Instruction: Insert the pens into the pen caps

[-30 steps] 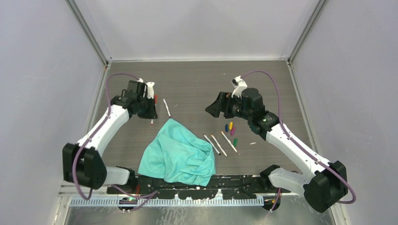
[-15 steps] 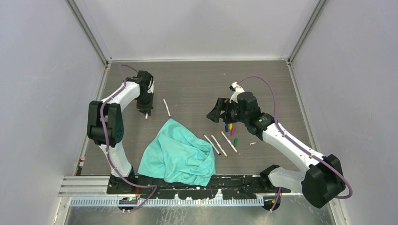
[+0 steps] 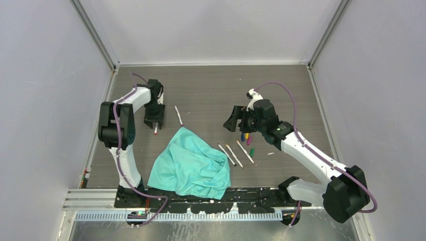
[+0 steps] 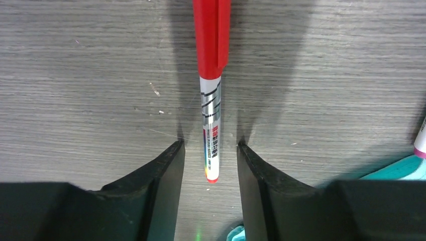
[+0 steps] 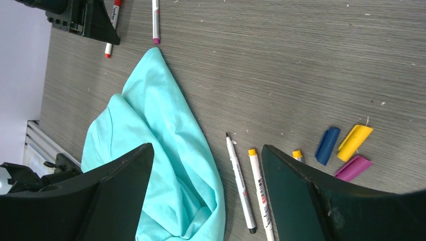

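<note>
Three pens [image 5: 240, 186] lie lower centre beside the cloth [image 5: 166, 150], caps [image 5: 346, 145] at right; your right gripper [image 5: 207, 148] hangs wide over them. Upper left, left gripper [image 4: 210, 145] stands parted around the red-capped pen [image 4: 211, 115], open table [image 4: 75, 75] either side.

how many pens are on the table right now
5. A red-capped pen at far left, a purple-tipped pen just beyond the teal cloth, and right of it a first pen, second pen and third pen side by side. The cloth may hide more.
</note>
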